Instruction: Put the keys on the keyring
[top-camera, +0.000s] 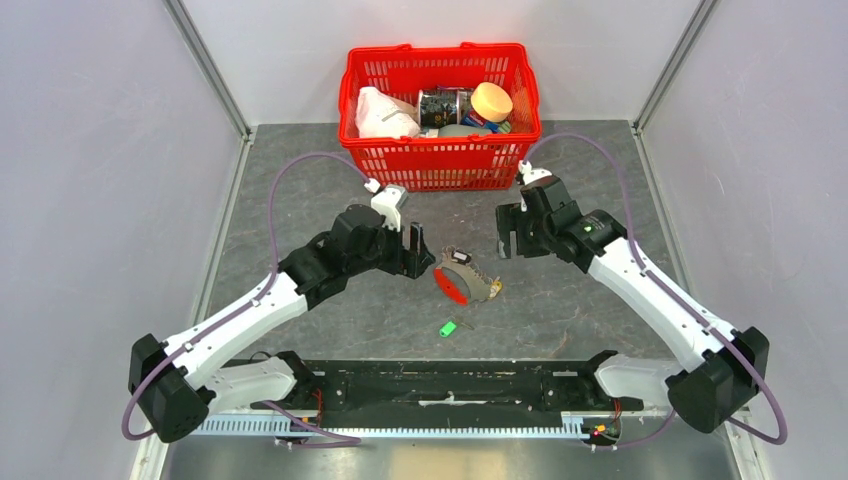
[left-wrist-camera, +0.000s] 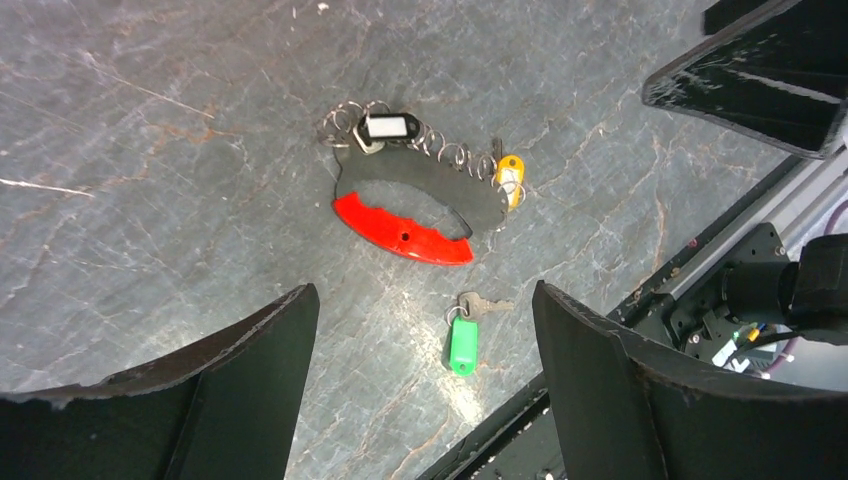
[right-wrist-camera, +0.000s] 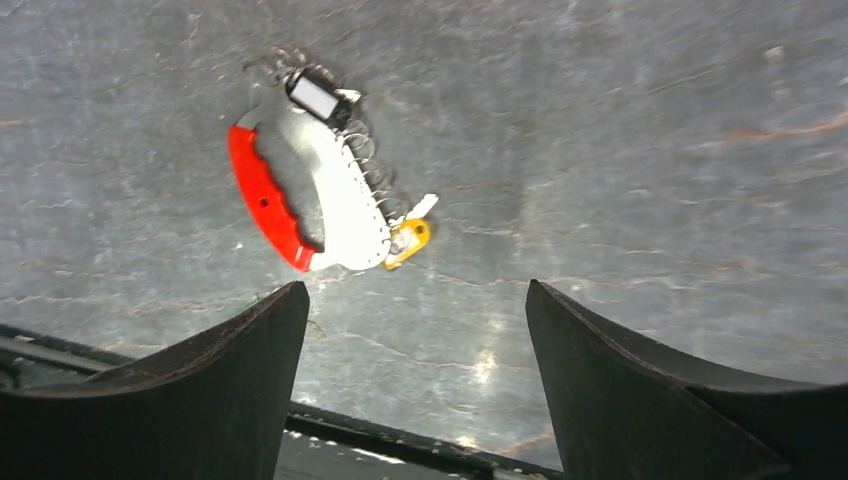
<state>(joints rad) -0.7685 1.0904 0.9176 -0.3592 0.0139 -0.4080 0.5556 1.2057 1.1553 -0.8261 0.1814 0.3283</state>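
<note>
My left gripper (top-camera: 419, 258) hangs just left of the keyring (top-camera: 461, 281), a flat oval holder with a bright red curved grip and a row of thin wire rings along the opposite edge. My right gripper (top-camera: 508, 235) hangs near it on the far right side. Both pairs of fingers are spread wide and grasp nothing.

The keyring lies flat on the grey stone-patterned table (top-camera: 300, 180), between my two grippers and touching neither. On its wire rings sit a black tag with a white label (left-wrist-camera: 388, 127) at one end and a small yellow tag (left-wrist-camera: 510, 176) at the other.

A loose silvery key with a bright green tag (left-wrist-camera: 462, 338) lies on the table apart from the keyring, on its near side, close to the black rail (top-camera: 450, 385) where my arms are bolted. From my left wrist it shows between my own two dark fingers.

Beyond the keyring, at the far edge, stands a red mesh basket (top-camera: 440, 165) holding a white bag, a dark tin and a yellow-lidded jar, well apart from the keys.
</note>
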